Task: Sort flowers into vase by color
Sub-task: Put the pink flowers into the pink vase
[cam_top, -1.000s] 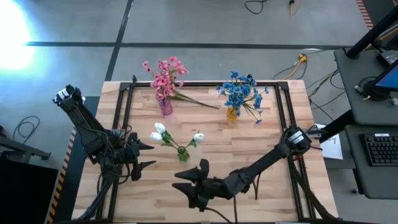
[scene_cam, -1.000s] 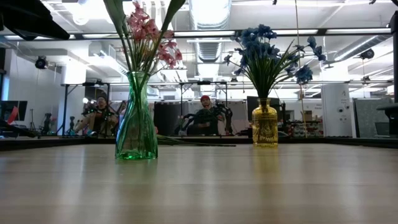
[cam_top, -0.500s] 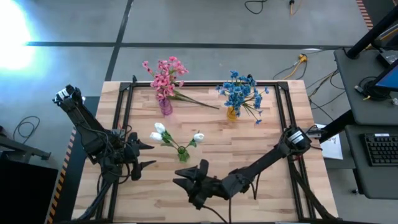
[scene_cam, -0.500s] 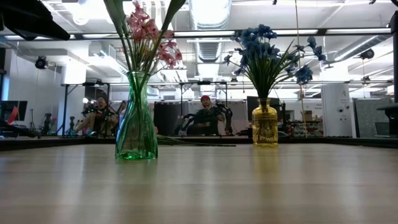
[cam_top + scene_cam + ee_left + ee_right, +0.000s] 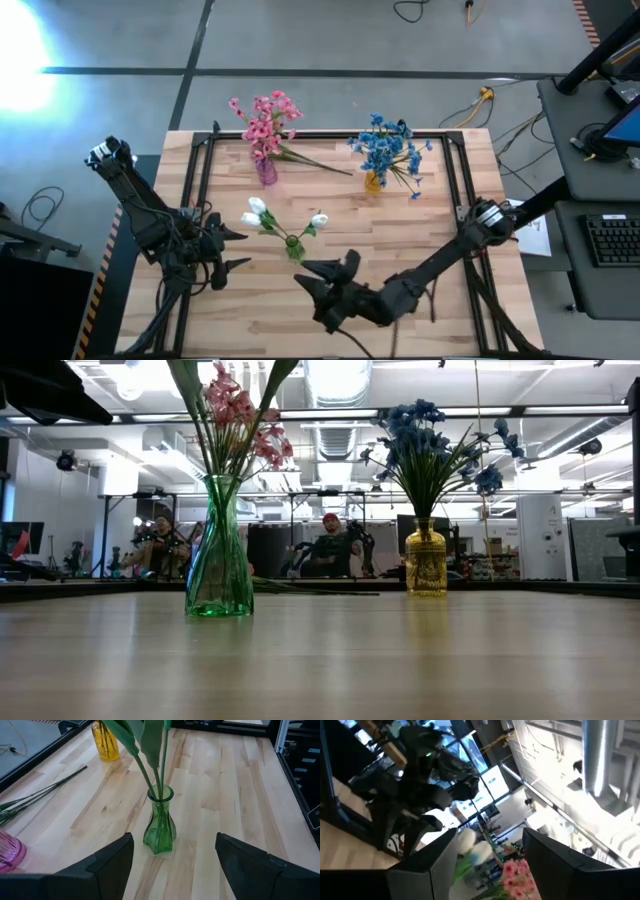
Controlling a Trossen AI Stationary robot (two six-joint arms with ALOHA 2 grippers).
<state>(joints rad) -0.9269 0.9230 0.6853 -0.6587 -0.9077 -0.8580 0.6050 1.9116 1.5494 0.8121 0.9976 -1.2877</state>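
Note:
White flowers (image 5: 257,208) stand by their stems in a green vase (image 5: 293,247) at the table's middle; the vase also shows in the left wrist view (image 5: 160,825) and the low view (image 5: 220,550). Pink flowers (image 5: 265,120) stand in a pink vase (image 5: 266,172). Blue flowers (image 5: 385,145) stand in a yellow vase (image 5: 373,181). Loose green stems (image 5: 315,162) lie flat on the table beside the pink vase. My left gripper (image 5: 246,249) is open, left of the green vase and facing it. My right gripper (image 5: 325,262) is open, near-right of the green vase.
A black frame (image 5: 200,160) runs along the table's left, far and right sides. Bare wood lies near the front edge and right of the yellow vase. People sit in the room beyond the table (image 5: 335,545).
My right gripper has moved up and toward the table's far side, a little closer to the green vase, staying open. The vases and flowers have kept still.

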